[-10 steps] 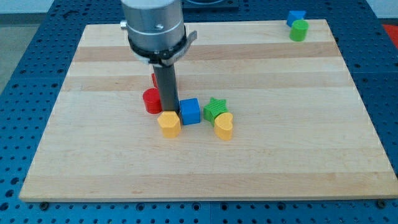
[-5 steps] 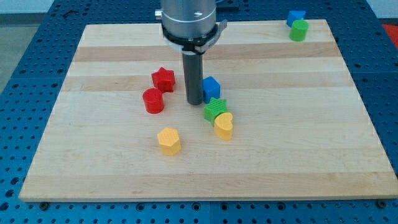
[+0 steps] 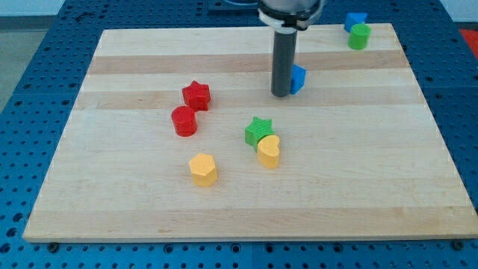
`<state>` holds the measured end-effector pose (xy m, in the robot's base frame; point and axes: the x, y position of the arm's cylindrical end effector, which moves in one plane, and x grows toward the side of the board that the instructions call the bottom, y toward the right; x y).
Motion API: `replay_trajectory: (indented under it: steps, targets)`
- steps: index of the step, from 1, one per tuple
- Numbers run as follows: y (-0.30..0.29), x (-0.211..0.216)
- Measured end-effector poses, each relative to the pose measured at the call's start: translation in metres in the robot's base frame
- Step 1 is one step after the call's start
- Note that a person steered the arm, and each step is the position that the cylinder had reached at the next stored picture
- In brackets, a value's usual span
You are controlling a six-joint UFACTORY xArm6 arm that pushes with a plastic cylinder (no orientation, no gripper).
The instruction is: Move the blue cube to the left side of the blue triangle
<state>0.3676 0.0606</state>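
Light wooden board [image 3: 112, 202] on a blue perforated table [image 3: 30, 67]. The dark rod ends in my tip [image 3: 281, 94], touching the left face of the blue cube [image 3: 298, 78], which it partly hides. The arm carries no gripper. The blue triangle-like block [image 3: 355, 20] sits at the far right corner, touching the green cylinder [image 3: 360, 36], well apart from the cube. Nearer lie a red star [image 3: 196, 95], red cylinder [image 3: 184, 121], green star [image 3: 258, 131], yellow heart-like block [image 3: 269, 151] and yellow hexagonal block [image 3: 203, 169].

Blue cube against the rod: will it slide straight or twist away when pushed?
The small blue plastic cube probably slides easily on the smooth wooden board. My tip touches its left side, seemingly off-centre, so it may rotate. Flat-bottomed, it is unlikely to roll.
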Motion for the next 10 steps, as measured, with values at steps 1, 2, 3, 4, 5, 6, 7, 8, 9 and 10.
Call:
replay_trajectory:
  steps: [1,2,3,4,5,6,7,8,9,10]
  targets:
    - [0.013,-0.016]
    - [0.027,-0.027]
    - [0.049,-0.027]
    - [0.065,-0.027]
    - [0.07,-0.031]
    - [0.07,-0.043]
    - [0.07,-0.059]
    - [0.07,-0.077]
    - [0.068,-0.08]
    - [0.059,-0.08]
